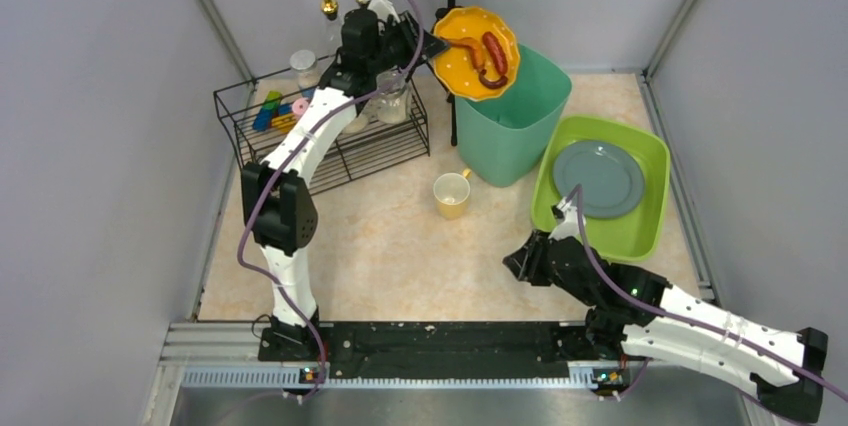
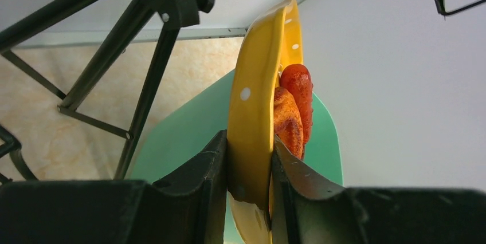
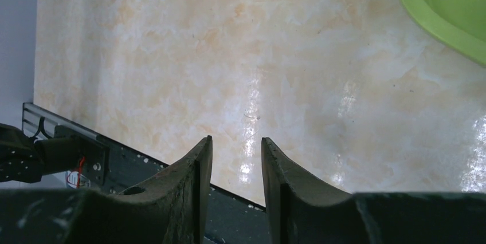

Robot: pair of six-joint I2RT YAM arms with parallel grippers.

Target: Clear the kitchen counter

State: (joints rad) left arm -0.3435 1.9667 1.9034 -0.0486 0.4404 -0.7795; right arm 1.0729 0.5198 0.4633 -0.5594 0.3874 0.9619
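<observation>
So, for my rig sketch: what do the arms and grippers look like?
The left arm and right arm are white shells with black joints; a purplish cable runs along each. The left gripper and right gripper are black with tapered fingers.

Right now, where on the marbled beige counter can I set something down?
The broad front stretch of counter is bare, bordered by the black front rail, the yellow mug and the right gripper. The back is crowded: black wire rack, teal bin, lime-green tray.

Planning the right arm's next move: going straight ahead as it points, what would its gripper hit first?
Likely the bare kitchen counter; nothing else shows ahead of the right gripper, though depth is unclear.
</observation>
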